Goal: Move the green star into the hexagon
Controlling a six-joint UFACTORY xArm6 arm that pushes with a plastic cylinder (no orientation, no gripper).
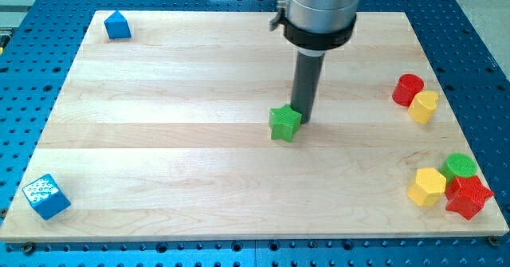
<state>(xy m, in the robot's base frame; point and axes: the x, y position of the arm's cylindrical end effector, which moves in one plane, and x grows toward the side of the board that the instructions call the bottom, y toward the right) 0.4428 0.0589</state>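
The green star (284, 123) lies near the middle of the wooden board (159, 155). My tip (304, 121) touches the star's right upper side. The rod rises from there to the arm's grey end near the view's top. Two yellow blocks are the hexagon and a heart. The hexagon lies at the lower right, touching a red star (468, 197) and a green round block (460, 166). The other (424, 106) lies at the right edge, against a red round block (408, 88).
A blue block with a pointed top (117, 25) sits at the board's top left corner. A blue cube with a dotted white top (46, 196) sits at the bottom left corner. Blue perforated table surrounds the board.
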